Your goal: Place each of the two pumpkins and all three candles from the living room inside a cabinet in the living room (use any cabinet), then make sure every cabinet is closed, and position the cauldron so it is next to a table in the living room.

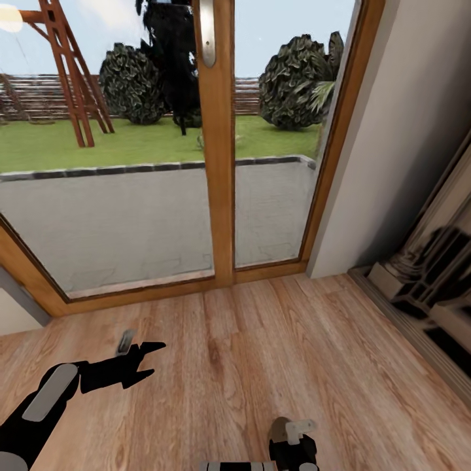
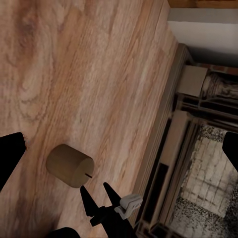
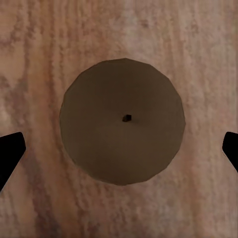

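Plank floor (image 1: 261, 353), candle (image 3: 122, 121) between spread right claw (image 3: 119, 148); left claw (image 1: 147, 362) spread, fingertips in view.

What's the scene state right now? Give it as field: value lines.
robot facing: glass doors, garden beyond
floor: wood planks
fireplace: at the robot's right
candle: upright on floor, seen from straight above in right wrist view
right gripper: open, above the candle, not touching it
left gripper: open, empty, above bare floor
candle grasped: no
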You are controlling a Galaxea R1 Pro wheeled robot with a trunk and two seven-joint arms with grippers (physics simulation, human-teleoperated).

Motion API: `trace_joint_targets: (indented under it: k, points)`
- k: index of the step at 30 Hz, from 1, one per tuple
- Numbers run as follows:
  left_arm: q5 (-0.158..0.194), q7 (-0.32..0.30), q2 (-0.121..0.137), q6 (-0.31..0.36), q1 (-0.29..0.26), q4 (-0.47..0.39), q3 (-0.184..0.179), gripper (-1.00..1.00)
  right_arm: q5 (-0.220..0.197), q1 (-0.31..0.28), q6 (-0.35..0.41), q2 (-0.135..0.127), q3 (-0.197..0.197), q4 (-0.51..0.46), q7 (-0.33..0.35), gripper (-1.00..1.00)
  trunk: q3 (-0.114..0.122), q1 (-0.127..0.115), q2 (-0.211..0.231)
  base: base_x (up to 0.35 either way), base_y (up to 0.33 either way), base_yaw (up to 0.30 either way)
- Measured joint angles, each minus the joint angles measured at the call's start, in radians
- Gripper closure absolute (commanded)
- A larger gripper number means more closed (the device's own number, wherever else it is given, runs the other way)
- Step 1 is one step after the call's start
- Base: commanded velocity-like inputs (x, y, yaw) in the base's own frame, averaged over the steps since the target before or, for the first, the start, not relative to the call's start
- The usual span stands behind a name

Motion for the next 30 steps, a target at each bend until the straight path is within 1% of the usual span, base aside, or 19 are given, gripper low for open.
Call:
trace_joint_targets:
  k: [13, 23, 26, 28, 29, 30]
  points:
    - [-0.001, 0.000, 0.000, -0.001, 0.002, -0.001, -0.001, -1.00, 0.000, 0.000, 0.000, 0.000, 0.000, 0.000, 0.000, -1.00, 0.000, 0.000, 0.000, -0.025, 0.036, 0.000]
    - [-0.002, 0.000, 0.000, -0.001, 0.002, -0.002, -0.004, -1.00, -0.002, -0.001, 0.010, -0.008, -0.002, 0.000, 0.003, -1.00, 0.000, 0.000, 0.000, 0.018, 0.000, 0.000]
    - [-0.002, 0.000, 0.000, -0.001, 0.002, -0.002, -0.005, -1.00, -0.001, 0.000, 0.061, -0.005, -0.002, 0.000, 0.001, -1.00, 0.000, 0.000, 0.000, 0.096, 0.000, 0.000]
    - [-0.002, 0.000, -0.001, -0.001, 0.001, -0.002, -0.005, -1.00, 0.000, -0.006, 0.138, -0.006, -0.001, 0.000, 0.001, -1.00, 0.000, 0.000, 0.000, 0.041, 0.000, 0.000]
    - [-0.002, 0.000, -0.001, -0.001, 0.002, -0.002, -0.005, -1.00, -0.002, -0.019, 0.187, -0.007, -0.001, -0.001, 0.001, -1.00, 0.000, 0.000, 0.000, 0.018, 0.000, 0.000]
    - [-0.002, 0.000, -0.001, -0.001, 0.002, -0.002, -0.006, -1.00, -0.004, -0.032, 0.214, -0.007, -0.001, -0.003, 0.003, -1.00, 0.000, 0.000, 0.000, 0.011, 0.000, 0.000]
